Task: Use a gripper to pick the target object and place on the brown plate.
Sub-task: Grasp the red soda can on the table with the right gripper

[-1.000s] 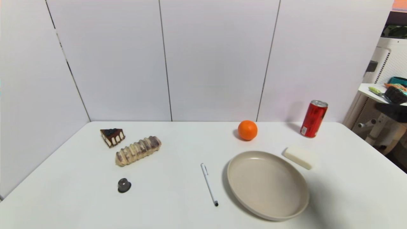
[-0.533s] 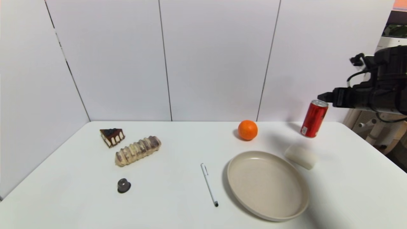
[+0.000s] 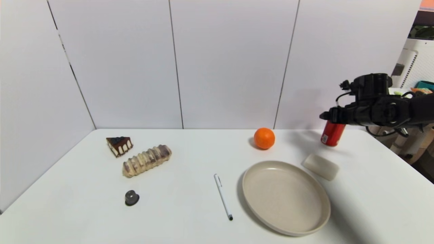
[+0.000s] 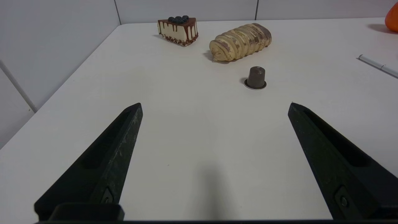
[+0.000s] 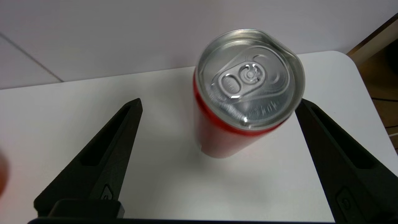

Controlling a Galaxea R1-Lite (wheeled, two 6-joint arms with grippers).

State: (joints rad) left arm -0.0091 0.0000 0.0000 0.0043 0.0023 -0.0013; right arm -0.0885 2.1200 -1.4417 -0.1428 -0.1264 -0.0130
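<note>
At table's far right, roughly one o'clock from brown plate [image 3: 317, 222]: red can [image 3: 332, 134] upright, right gripper [image 5: 217, 107] above, fingers spread, nearer one side. Best centred, then lowered before closing. Silver lid seen only from right wrist. Left gripper [image 4: 215, 107] idle, spread wide, absent from head view.

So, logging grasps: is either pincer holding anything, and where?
Nothing is held. The right pincer is open around the red can, not gripping; the left pincer is open.
</note>
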